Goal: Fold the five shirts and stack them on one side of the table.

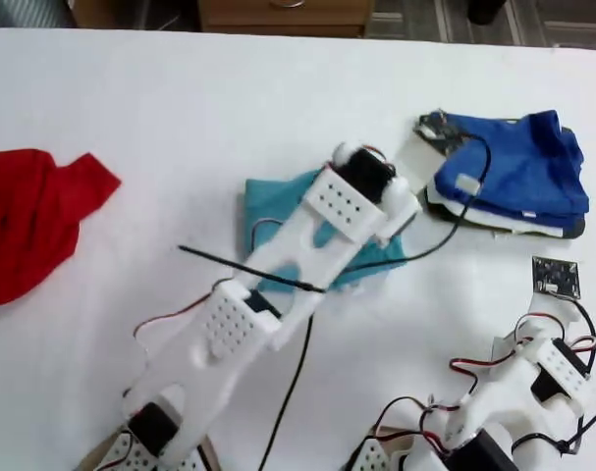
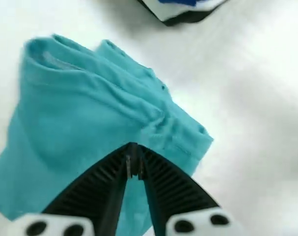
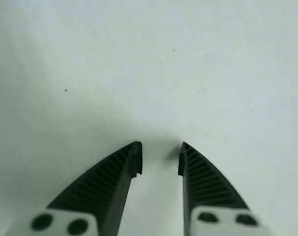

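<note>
A folded teal shirt (image 1: 274, 202) lies near the middle of the white table (image 1: 180, 98). My left arm (image 1: 278, 275) stretches across it from the near-left edge. In the left wrist view my left gripper (image 2: 134, 149) is shut just above the teal shirt (image 2: 80, 118); I see no cloth between the tips. A stack of folded shirts (image 1: 514, 177), blue on top, sits at the right, and its edge (image 2: 180, 12) shows beyond the teal one. A red shirt (image 1: 27, 221) lies crumpled at the far left. My right gripper (image 3: 160, 147) is open over bare table.
My right arm (image 1: 533, 378) sits folded at the near-right corner, with a small circuit board (image 1: 556, 278) beside it. A black cable (image 1: 445, 231) runs from the left arm past the stack. A strip along the far edge of the table is bare white cloth.
</note>
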